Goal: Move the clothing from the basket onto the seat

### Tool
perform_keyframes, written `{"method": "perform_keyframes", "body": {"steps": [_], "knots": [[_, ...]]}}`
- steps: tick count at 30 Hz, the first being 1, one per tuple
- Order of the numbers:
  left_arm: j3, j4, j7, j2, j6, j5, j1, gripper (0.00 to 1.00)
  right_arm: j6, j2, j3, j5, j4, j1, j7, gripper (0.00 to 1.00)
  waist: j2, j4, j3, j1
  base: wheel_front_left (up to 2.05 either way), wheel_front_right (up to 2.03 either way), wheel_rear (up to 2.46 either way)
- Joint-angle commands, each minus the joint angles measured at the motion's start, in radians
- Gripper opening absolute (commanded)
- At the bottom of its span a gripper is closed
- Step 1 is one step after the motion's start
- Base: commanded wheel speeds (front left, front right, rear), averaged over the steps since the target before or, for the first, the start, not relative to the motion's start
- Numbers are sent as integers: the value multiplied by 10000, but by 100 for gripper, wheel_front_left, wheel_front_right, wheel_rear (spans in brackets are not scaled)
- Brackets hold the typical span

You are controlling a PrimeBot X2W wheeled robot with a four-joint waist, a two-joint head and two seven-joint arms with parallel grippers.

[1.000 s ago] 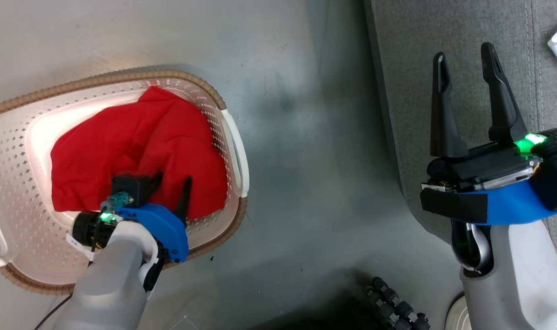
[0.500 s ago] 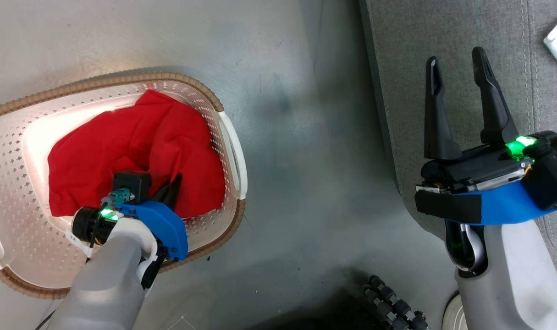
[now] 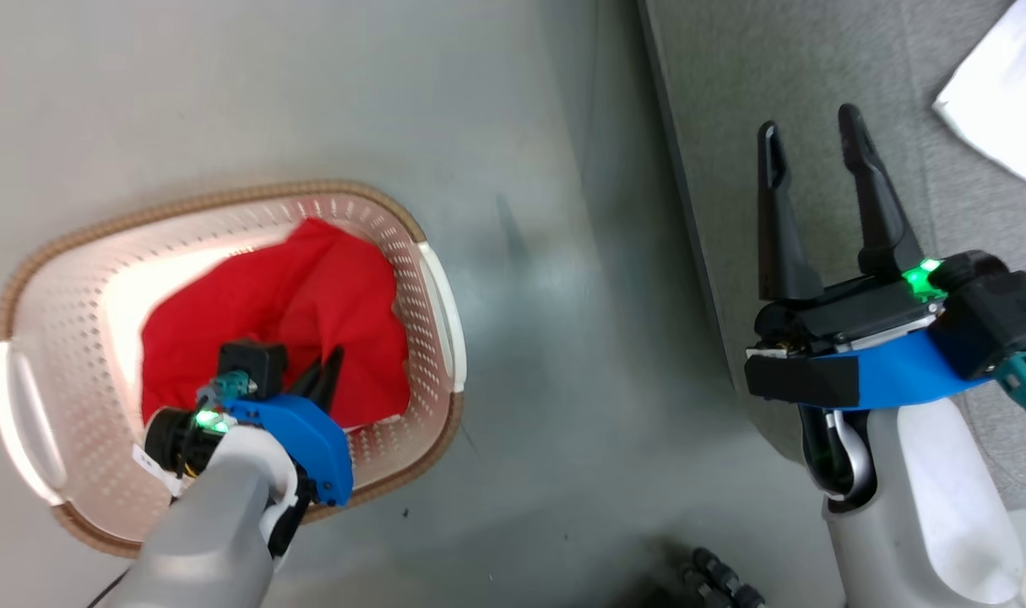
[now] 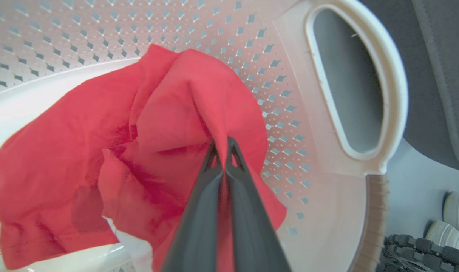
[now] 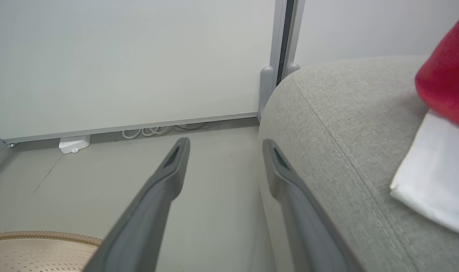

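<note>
A crumpled red garment point(image 3: 268, 312) lies in the cream basket point(image 3: 65, 312) with the brown rim, on the floor at the left. My left gripper point(image 3: 327, 371) reaches down into the basket, shut on a fold of the red garment point(image 4: 199, 109); the left wrist view shows cloth pinched between its fingertips point(image 4: 223, 145). My right gripper point(image 3: 808, 135) hangs open and empty over the front edge of the grey sofa point(image 3: 817, 67). On the sofa cushion point(image 5: 346, 124) lie a white cloth point(image 5: 437, 173) and another red garment point(image 5: 448, 68).
Bare grey floor point(image 3: 546, 253) separates the basket from the sofa. A white wall, a baseboard with cables and a small white box point(image 5: 74, 143) lie beyond. Dark ribbed parts point(image 3: 724, 583) sit at the bottom near my base.
The left fingers closed from open onto a fold of the red garment. The head camera shifted, so the basket now sits lower and further right in view.
</note>
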Motion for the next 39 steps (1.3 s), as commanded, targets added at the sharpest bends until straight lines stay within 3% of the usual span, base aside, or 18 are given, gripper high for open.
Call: {"method": "perform_keyframes", "body": {"steps": [1,23,32,39], "knots": [[-55,-5,-79,-16,-41,-57,201,0,-11,23,51,59,111,44,-30,100,0,207,-715,0,0,0,0],[-577,-2462,-78,-222,-41,725,1779,0,-11,14,172,-322,1199,1940,896,100,0,2171,-6746,0,0,0,0],[-1231,-3397,-74,-385,-41,464,1019,0,-9,14,-79,-224,1002,2761,1233,100,0,2739,-7705,0,0,0,0],[-1331,-3549,-3,-606,-41,76,151,0,-9,14,39,-157,845,2877,1377,100,0,2857,-7833,0,0,0,0]]}}
